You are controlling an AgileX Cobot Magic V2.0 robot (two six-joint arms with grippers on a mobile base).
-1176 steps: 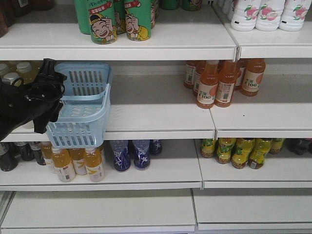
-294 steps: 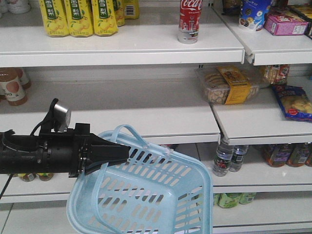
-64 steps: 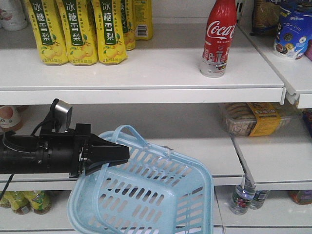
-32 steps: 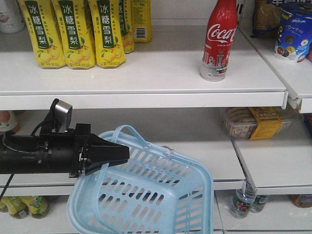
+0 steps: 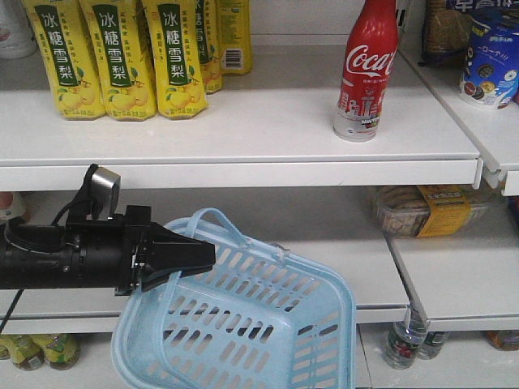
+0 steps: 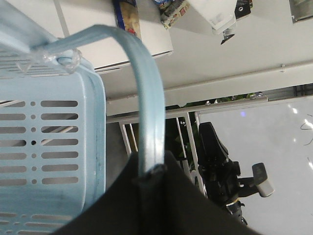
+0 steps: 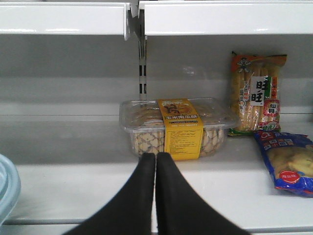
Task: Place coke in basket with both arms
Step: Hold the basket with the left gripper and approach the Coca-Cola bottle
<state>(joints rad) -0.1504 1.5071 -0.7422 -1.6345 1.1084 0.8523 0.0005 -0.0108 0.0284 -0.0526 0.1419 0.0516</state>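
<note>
Coke (image 5: 366, 73) upright on upper shelf (image 5: 268, 121), cartons (image 5: 113, 57) to its left, basket (image 5: 268, 316) below.

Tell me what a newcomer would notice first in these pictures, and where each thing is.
The pale blue basket fills the lower front view, hanging tilted from the left gripper, which is shut on one handle. On the shelf above and to the right stands the red coke, with yellow cartons at its left end. The right gripper is shut and empty, facing a clear snack tray.
</note>
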